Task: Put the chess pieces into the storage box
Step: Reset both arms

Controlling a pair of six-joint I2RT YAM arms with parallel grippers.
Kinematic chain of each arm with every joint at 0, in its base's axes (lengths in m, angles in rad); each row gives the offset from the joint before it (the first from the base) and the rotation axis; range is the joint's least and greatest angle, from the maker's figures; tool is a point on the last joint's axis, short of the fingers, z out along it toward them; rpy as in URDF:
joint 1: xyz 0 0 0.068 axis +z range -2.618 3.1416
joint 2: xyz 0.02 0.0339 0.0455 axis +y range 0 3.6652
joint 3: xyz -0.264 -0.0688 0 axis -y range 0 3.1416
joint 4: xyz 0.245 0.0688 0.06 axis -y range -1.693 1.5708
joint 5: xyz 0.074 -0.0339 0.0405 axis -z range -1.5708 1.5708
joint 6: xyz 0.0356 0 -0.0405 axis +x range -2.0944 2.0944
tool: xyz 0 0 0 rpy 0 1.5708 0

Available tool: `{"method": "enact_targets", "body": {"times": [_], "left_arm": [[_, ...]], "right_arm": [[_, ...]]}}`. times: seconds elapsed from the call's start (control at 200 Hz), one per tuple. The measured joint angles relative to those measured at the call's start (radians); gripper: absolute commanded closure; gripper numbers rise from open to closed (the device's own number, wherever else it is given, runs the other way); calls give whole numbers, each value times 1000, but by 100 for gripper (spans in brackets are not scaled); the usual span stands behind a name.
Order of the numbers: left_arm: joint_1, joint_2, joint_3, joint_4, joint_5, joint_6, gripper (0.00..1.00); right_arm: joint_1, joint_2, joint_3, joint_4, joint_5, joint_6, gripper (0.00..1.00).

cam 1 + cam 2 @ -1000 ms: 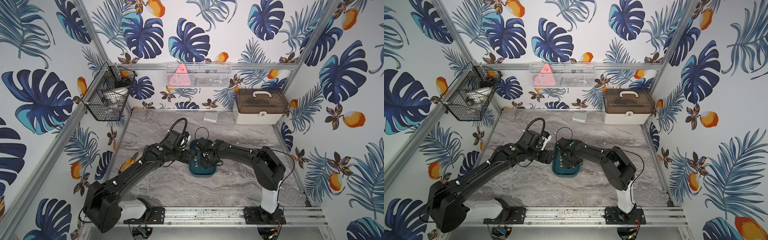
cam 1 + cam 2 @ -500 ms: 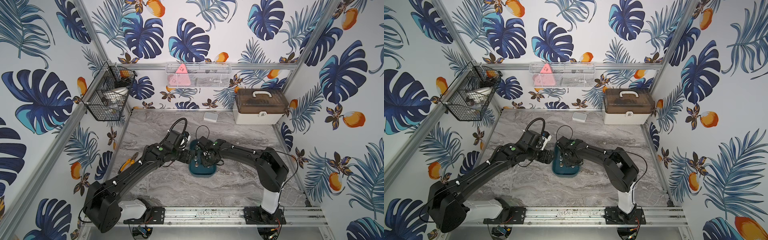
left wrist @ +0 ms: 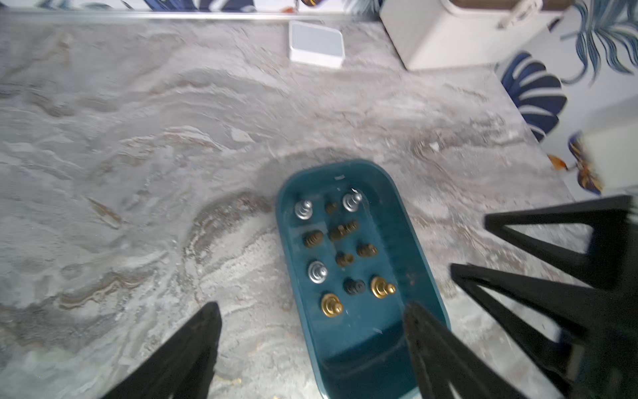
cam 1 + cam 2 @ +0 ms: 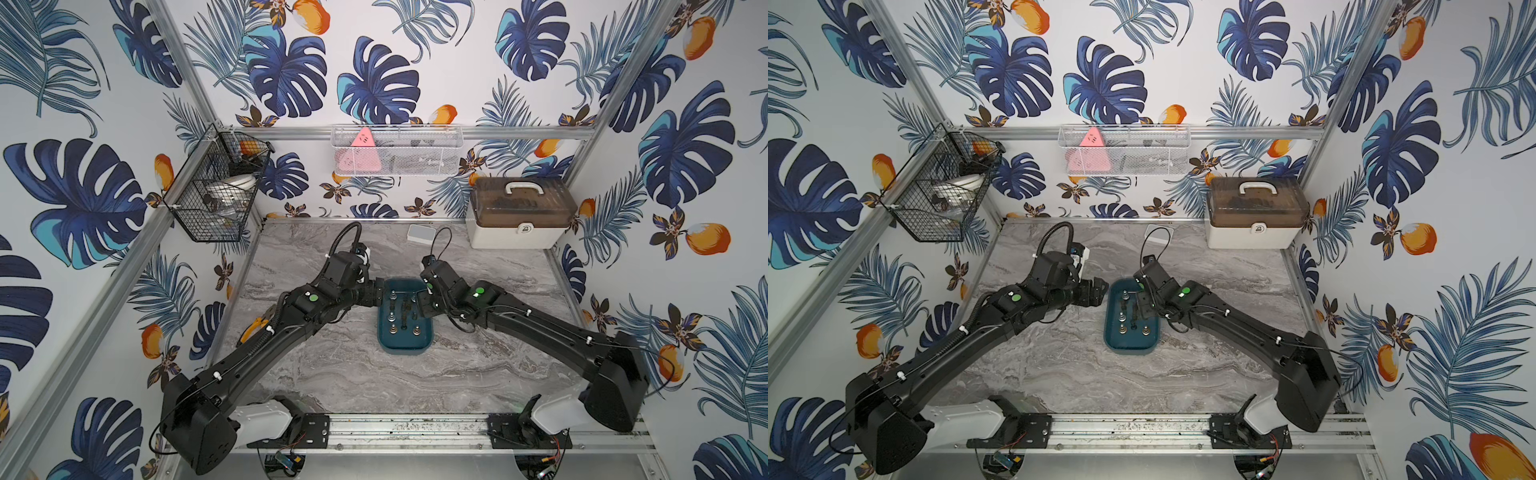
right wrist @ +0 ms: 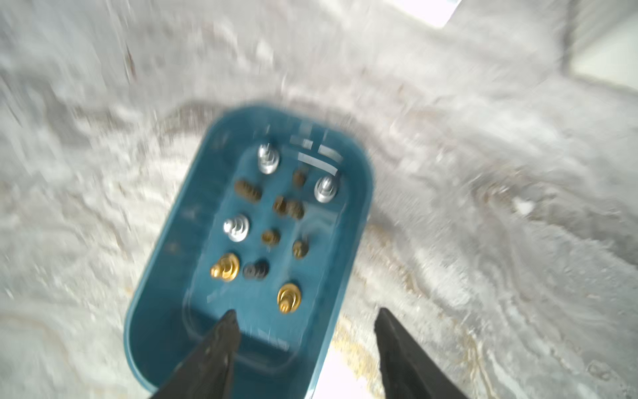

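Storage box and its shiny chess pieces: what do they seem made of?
Storage box: probably moulded plastic, dark teal, glossy; rounded rim, soft reflections. Silver chess pieces and gold chess pieces: likely polished metal or plating; bright glints.

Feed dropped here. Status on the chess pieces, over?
Left hand open, empty. Right hand open, empty, over the storage box rim. Chess pieces inside it. Nothing in the way.

You have in stock: storage box (image 3: pixel 404 241), dark teal. Your chess pieces (image 3: pixel 344 258): three silver, two brass-gold, one near black, the rest dark brown. Your table (image 3: pixel 138 138): grey marbled, tan veins. Your walls (image 4: pixel 415 50): white, navy leaves, orange fruit. Your case (image 4: pixel 515 230): white, brown translucent lid.
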State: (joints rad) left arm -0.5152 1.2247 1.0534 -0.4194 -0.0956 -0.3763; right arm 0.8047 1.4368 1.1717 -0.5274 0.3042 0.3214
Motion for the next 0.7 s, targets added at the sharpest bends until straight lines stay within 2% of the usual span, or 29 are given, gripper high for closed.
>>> {"method": "enact_targets", "body": {"times": [0.235, 0.34, 0.43, 0.55, 0.701], "left_arm": [[12, -65, -167, 184, -294, -27, 1], [13, -110, -290, 271, -446, -8, 1], [19, -156, -437, 407, -560, 60, 1], [32, -175, -589, 576, -638, 166, 1], [62, -131, -676, 773, -689, 261, 1]], "right_arm": [[-135, -211, -214, 273, 117, -43, 8], [-227, -282, -326, 374, 174, -53, 5], [-294, -333, -420, 436, 199, -50, 4], [-315, -386, -575, 565, 174, -35, 3], [-319, -375, -681, 676, 197, -60, 3]]}}
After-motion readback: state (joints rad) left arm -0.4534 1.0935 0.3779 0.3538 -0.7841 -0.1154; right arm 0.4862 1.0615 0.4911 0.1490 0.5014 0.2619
